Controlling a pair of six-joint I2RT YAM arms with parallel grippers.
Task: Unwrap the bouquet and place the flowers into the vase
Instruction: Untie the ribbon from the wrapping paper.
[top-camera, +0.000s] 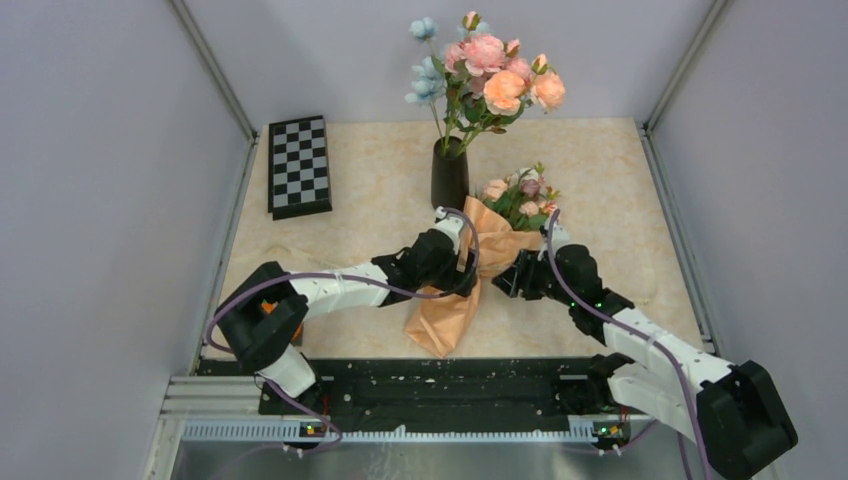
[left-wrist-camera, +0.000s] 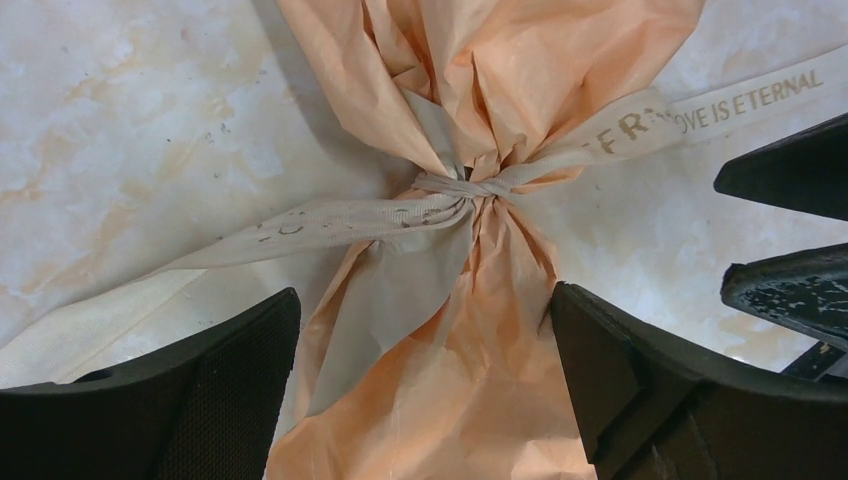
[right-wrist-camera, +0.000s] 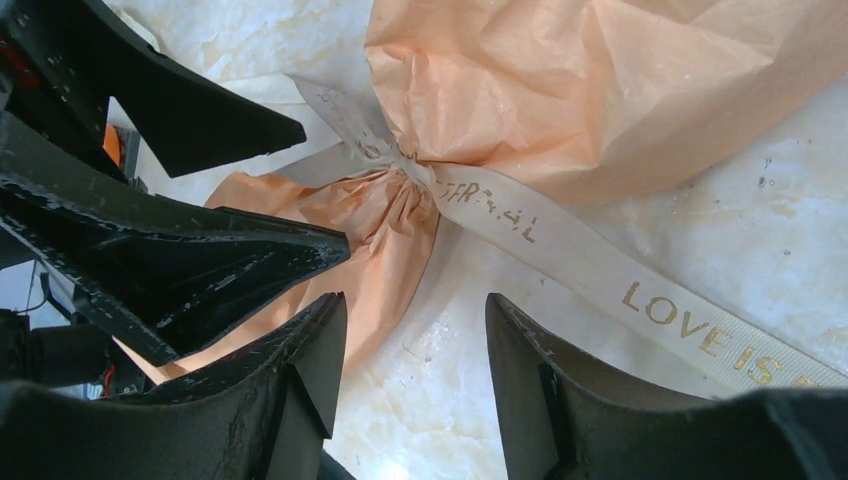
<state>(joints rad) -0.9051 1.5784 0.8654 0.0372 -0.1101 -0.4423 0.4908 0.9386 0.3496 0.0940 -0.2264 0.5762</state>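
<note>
lit: bright, even | src: prob overhead | shadows: soft, faint | wrist cams: sharp ctr

table (top-camera: 620, 215): beige marbled | bouquet (top-camera: 498, 238): lying mid-table | vase (top-camera: 449, 180): upright just behind | chessboard (top-camera: 298, 165): far-left corner, flat

Cannot read the creased lettering on the ribbon (right-wrist-camera: 590, 262) just ahead of the right gripper (right-wrist-camera: 412, 310). Loses the printed line at the edge, off to its right. Cannot see stems inside the paper (left-wrist-camera: 520, 60) ahead of the left gripper (left-wrist-camera: 422, 300).
</note>
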